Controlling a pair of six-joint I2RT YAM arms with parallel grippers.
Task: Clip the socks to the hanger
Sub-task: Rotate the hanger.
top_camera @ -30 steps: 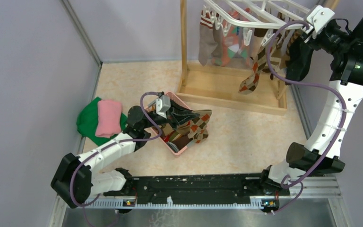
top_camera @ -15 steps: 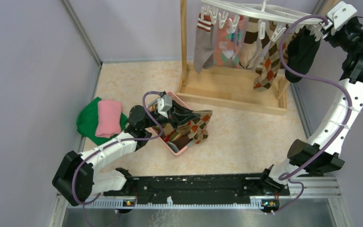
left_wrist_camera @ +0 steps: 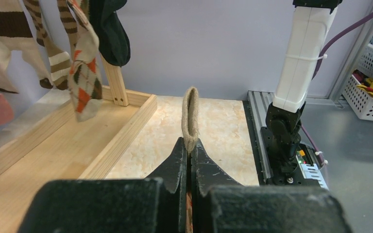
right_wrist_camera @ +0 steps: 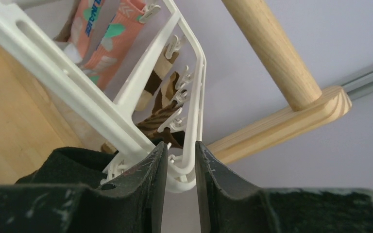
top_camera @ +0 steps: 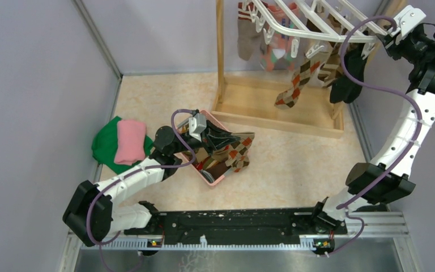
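Overhead, the wooden stand (top_camera: 272, 116) is standing on the worktop (top_camera: 294, 164), and above its base the hanger (top_camera: 294, 25) is tilting, with socks (top_camera: 291, 90) dangling from its clips. Near the stand, the pink basket (top_camera: 218, 179) is holding loose socks, an argyle sock (top_camera: 235, 152) draping over its rim. The right pincer (right_wrist_camera: 180, 145) is clamping the hanger's corner rim. The left pincer (left_wrist_camera: 190, 143) is hovering over the basket, pressing together on a tan-cuffed sock (left_wrist_camera: 190, 114), well apart from the hanger.

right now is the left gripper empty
No, the left gripper is shut on the edge of a tan sock that sticks up between its fingers in the left wrist view.
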